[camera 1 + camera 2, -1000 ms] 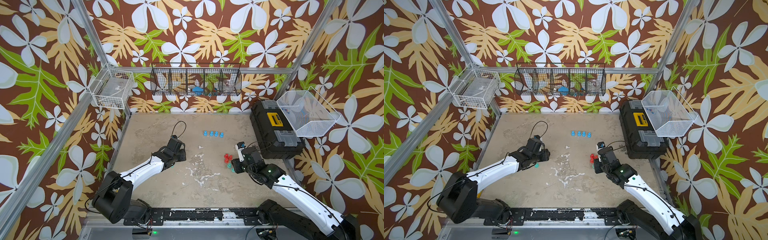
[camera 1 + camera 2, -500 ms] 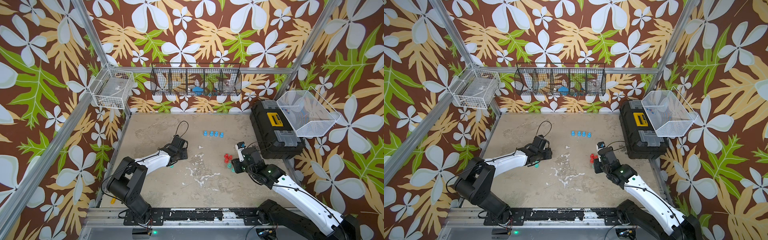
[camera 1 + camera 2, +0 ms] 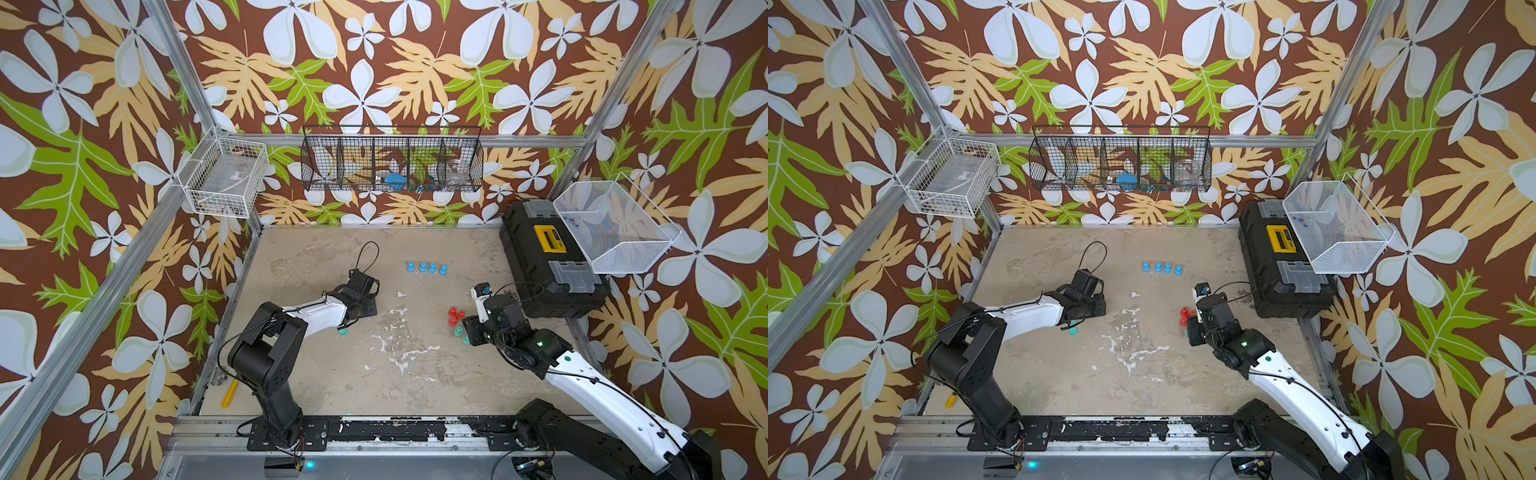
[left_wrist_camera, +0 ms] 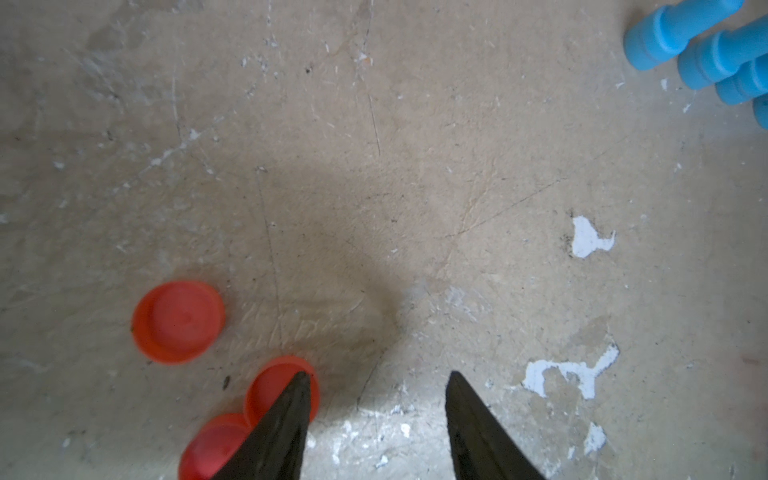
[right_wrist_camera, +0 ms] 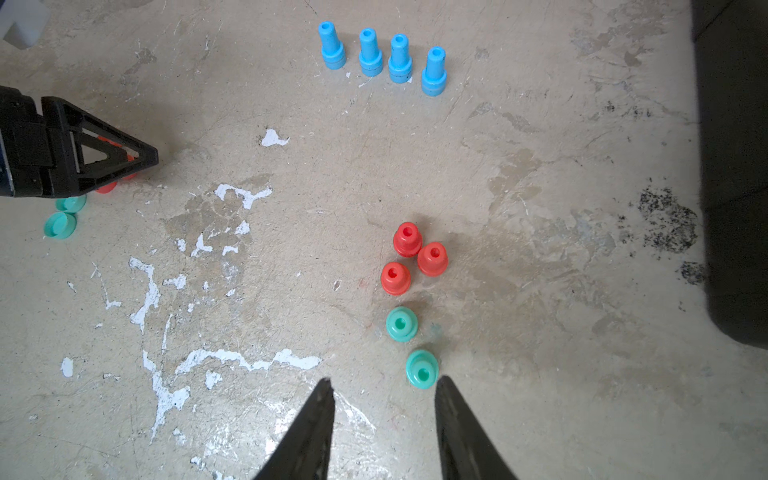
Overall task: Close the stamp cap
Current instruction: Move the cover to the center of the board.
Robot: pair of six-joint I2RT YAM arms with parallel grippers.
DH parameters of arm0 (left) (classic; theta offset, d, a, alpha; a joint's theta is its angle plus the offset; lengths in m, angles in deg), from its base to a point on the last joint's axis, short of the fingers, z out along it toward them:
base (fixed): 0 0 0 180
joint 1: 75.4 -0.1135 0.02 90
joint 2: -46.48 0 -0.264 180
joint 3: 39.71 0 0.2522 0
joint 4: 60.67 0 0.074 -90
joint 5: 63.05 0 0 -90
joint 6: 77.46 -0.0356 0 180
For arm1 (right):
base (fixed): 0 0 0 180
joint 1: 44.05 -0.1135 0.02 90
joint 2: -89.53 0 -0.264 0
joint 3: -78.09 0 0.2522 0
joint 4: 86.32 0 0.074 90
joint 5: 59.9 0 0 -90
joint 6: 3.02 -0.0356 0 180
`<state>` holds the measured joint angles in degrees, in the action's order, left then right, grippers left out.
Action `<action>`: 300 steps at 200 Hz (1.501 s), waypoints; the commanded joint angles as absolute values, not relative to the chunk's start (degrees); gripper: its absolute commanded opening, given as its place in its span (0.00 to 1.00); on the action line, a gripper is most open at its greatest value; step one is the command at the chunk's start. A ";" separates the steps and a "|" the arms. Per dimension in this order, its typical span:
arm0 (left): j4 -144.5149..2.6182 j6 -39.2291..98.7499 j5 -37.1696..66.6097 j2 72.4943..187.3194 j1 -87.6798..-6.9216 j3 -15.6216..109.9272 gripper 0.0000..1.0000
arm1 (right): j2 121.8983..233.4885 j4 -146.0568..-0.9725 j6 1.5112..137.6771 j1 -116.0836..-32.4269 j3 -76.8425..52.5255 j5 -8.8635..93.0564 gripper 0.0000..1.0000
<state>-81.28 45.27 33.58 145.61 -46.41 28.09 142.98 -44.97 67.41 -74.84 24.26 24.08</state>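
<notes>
Left gripper (image 4: 379, 374): spread over round red plastic caps (image 4: 178, 320), likely to fetch one; right gripper (image 5: 385, 379): spread beside teal plastic stamp (image 5: 422, 368).

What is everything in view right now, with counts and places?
blue plastic stamps: four, blue, upright row, far middle of the table
red plastic stamps: three, red, upright cluster ahead of the right pincer
teal plastic stamps: two, teal, between the red stamps and that pincer
red round plastic caps: three, red, by the left pincer
teal round plastic caps: two, teal, beside the left pincer
black plastic toolbox: one, black with yellow label, table's right edge
black wire basket: one, black, back wall
white wire basket: one, white, left post
white mesh basket: one, white, above the toolbox
yellow stick: one, yellow, table's near left corner
left pincer: one, black, open, empty
right pincer: one, black, open, empty
</notes>
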 commanded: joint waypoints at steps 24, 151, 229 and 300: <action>-80.85 45.85 34.85 145.73 -46.75 27.91 0.54 | 142.92 -45.42 66.68 -74.95 24.32 23.87 0.42; -80.35 48.85 32.95 148.11 -40.92 26.66 0.52 | 142.58 -45.74 66.50 -74.93 24.51 23.52 0.41; -81.88 52.87 34.67 153.81 -28.15 35.96 0.52 | 142.06 -45.77 66.41 -74.93 24.56 23.30 0.41; -83.80 51.92 35.91 152.91 -27.28 37.96 0.53 | 141.85 -45.76 66.31 -74.94 24.68 22.89 0.40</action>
